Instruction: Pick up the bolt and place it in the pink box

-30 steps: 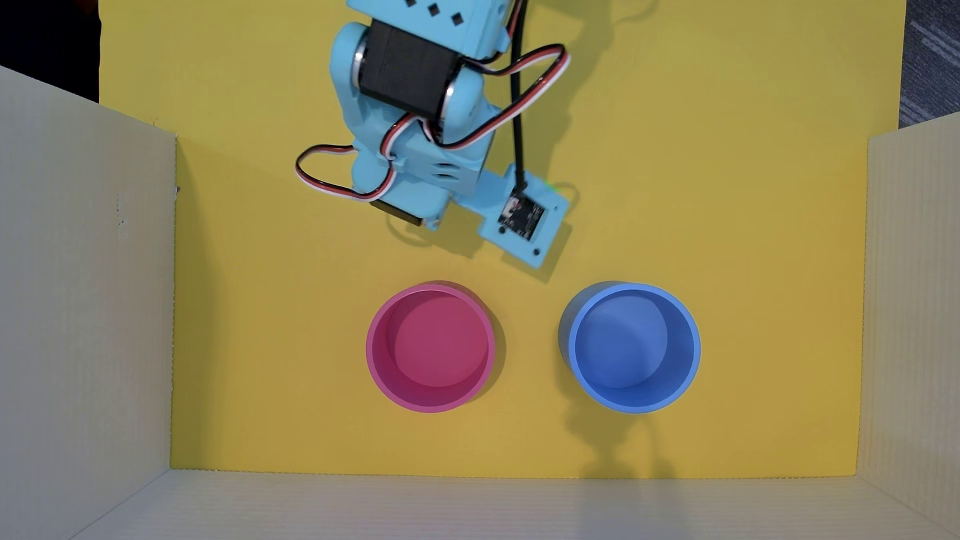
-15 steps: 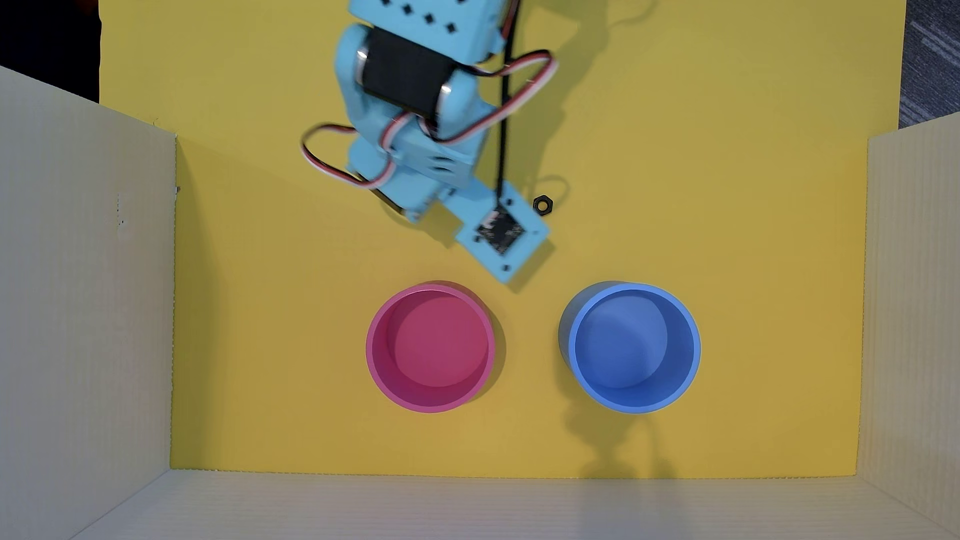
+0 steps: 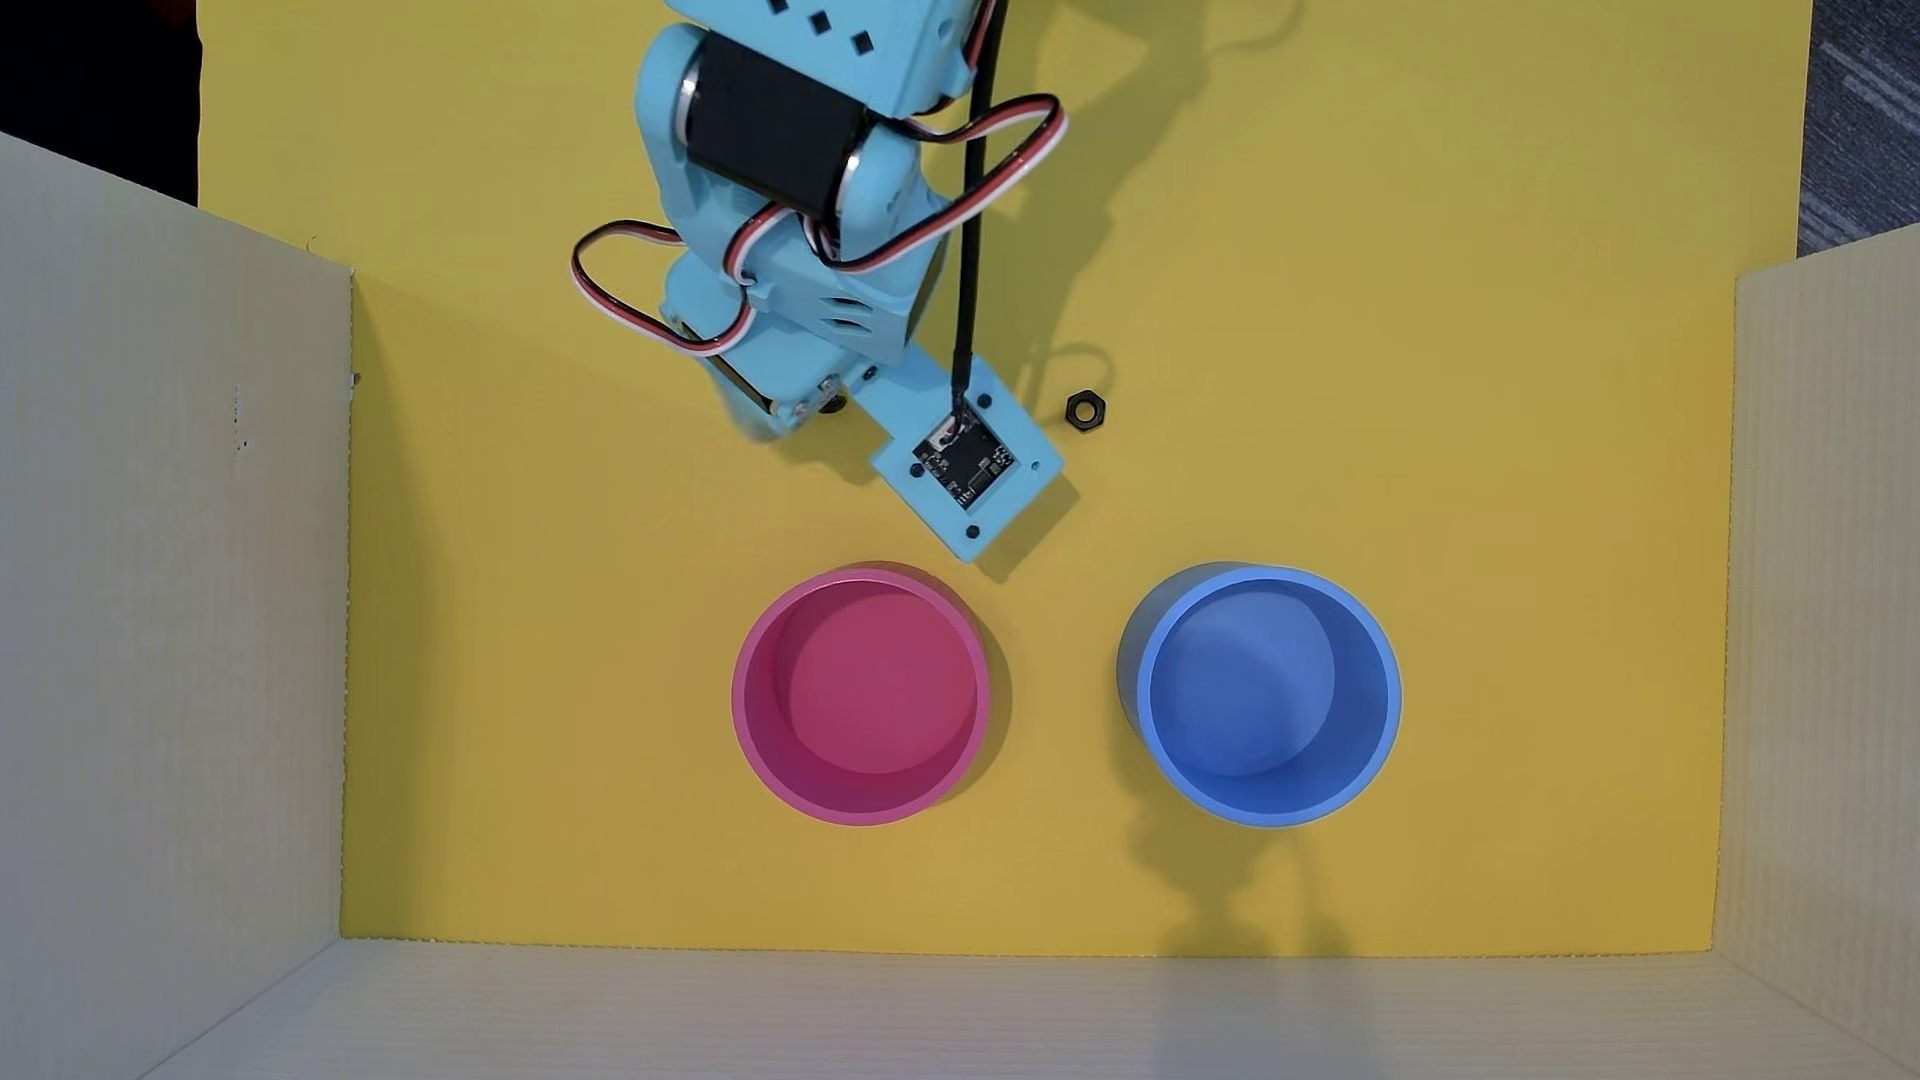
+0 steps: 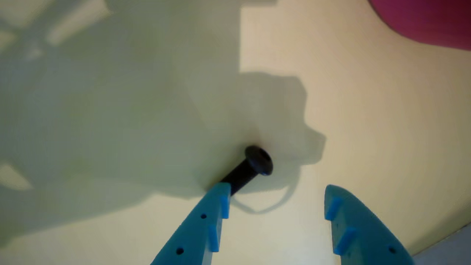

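**Bolt lies at the tip of the open hand**

In the wrist view the bolt (image 4: 250,170) is a short black piece with a rounded, dome-like head and a slim dark shank. It lies on the pale surface (image 4: 368,129), head pointing towards the camera, its shank end running behind the tip of the left-hand finger in that view. The hand (image 4: 276,193) is slightly open, its two light-blue fingers apart with bare surface between them; nothing is clamped. A curved edge of the pink box (image 4: 427,22) shows in the upper right corner of the wrist view.

From overhead, the blue arm (image 3: 800,208) reaches down over the yellow surface (image 3: 1455,312), and the bolt is hidden beneath it. The pink box (image 3: 750,717) stands empty below the arm, with a blue container (image 3: 1382,717) well apart to its right. A small black hexagonal nut (image 3: 1085,411) lies just right of the arm's camera mount.
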